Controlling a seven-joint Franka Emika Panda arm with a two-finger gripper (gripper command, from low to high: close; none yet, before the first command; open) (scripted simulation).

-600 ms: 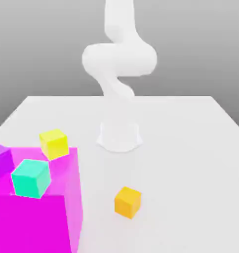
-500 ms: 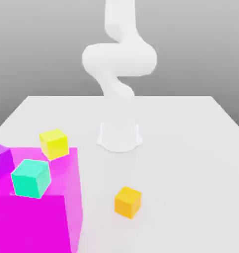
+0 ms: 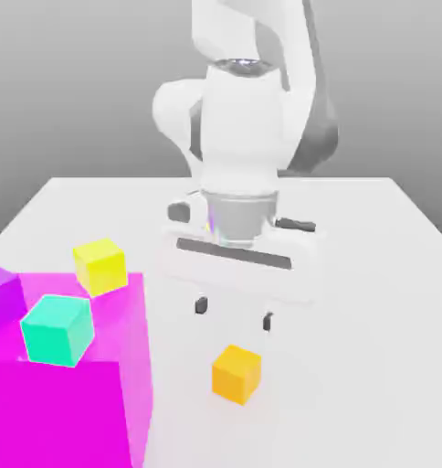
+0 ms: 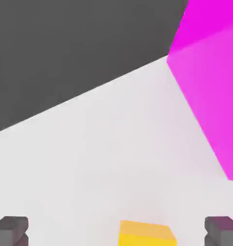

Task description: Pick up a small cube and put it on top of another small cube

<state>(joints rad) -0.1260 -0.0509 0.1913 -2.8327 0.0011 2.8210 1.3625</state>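
My gripper [image 3: 234, 313] has just swung in over the table, jaws wide and empty, above the orange cube [image 3: 236, 373]; descent comes next.

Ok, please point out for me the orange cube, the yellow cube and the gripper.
orange cube [image 3: 236, 373], exterior view, on the edge between its two front faces.
yellow cube [image 3: 100, 265], exterior view, centre of the cube.
gripper [image 3: 234, 313], exterior view, midway between its open fingertips.

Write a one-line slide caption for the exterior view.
Panda arm's open gripper hovers above the orange cube on the white table, beside a large magenta block.
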